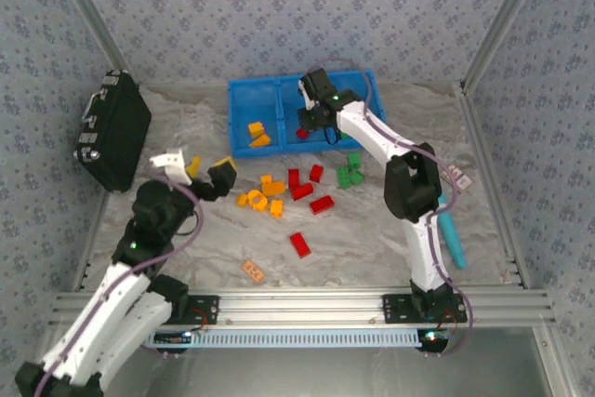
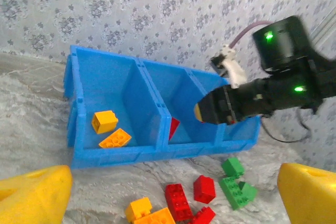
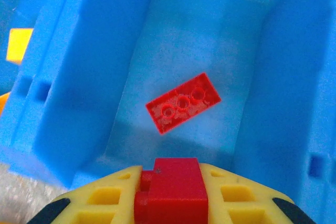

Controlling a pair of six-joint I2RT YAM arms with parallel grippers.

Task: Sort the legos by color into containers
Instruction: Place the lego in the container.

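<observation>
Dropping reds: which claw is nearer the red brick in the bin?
Right. The right claw hangs above the loose red brick, gripping a second red brick; the left claw is over the table, short of the bin.

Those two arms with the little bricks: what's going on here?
They are sorting bricks by colour into a blue bin. The right gripper holds a red brick over the middle compartment, where a second red brick already lies. Two orange bricks sit in the left compartment. The left gripper hangs open above the table, near the loose bricks, red, orange and green, not yet sorted.
</observation>
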